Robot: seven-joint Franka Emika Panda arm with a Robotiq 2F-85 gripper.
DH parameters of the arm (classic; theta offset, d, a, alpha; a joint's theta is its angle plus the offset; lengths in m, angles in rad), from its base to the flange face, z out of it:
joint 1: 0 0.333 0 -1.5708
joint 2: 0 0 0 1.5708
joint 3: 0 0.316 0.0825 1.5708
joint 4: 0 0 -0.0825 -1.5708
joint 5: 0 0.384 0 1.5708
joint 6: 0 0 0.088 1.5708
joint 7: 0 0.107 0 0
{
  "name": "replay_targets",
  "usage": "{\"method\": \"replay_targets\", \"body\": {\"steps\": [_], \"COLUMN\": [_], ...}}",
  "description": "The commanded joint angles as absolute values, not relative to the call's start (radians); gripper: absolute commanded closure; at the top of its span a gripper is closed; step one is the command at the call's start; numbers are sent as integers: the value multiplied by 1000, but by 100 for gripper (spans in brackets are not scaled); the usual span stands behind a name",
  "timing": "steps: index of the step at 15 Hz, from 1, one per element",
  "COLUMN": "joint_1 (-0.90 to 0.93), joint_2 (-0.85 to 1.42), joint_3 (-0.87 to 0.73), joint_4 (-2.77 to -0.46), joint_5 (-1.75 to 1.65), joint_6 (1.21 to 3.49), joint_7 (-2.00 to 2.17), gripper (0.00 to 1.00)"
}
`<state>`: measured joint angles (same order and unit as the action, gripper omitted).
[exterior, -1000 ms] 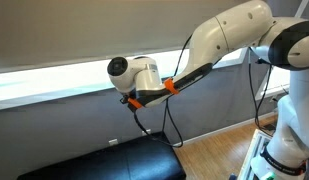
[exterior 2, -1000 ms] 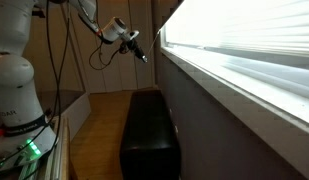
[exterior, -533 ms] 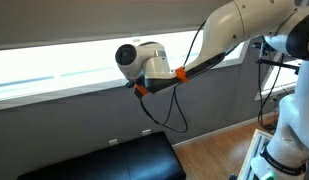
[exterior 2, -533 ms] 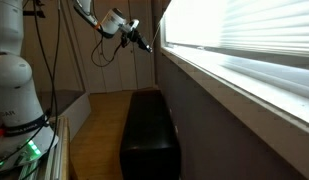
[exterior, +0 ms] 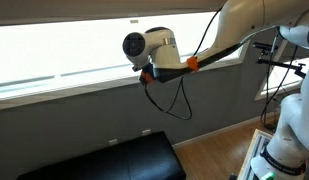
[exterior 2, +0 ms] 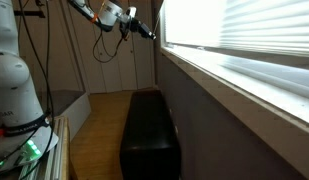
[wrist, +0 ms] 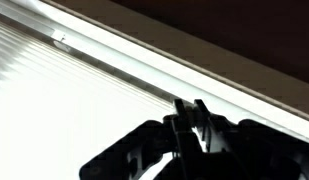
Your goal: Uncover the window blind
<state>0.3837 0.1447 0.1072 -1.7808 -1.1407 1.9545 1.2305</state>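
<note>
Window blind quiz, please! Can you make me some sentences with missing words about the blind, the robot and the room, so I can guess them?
1. The blind covers only the ___ part of the window.
2. The bench under the window is coloured ___.
3. The robot arm is mostly coloured ___.
4. The floor is made of ___.

Missing words: top, black, white, wood.

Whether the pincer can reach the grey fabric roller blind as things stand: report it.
Likely yes: the pincer hangs at the window below the grey fabric roller blind, nothing visible between them.
</note>
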Motion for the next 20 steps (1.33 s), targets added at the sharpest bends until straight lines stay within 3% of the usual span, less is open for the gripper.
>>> {"method": "replay_targets", "body": {"steps": [1,2,3,11,12,20], "joint_1": [340,331,324,312,312,289], "joint_2": [86,79,117,103,103,131], "joint_3": [145,149,161,167,167,166], "joint_4": [-1841,-1842,-1781,-1789,-1790,-1673], "joint_5": [-1219,-1232,-1202,-1226,-1226,-1475], "joint_6": [1883,1872,1886,1877,1877,1793], "joint_7": [1314,1322,1269,1285,1286,1375], "gripper": [96,96,86,86,96,96]}}
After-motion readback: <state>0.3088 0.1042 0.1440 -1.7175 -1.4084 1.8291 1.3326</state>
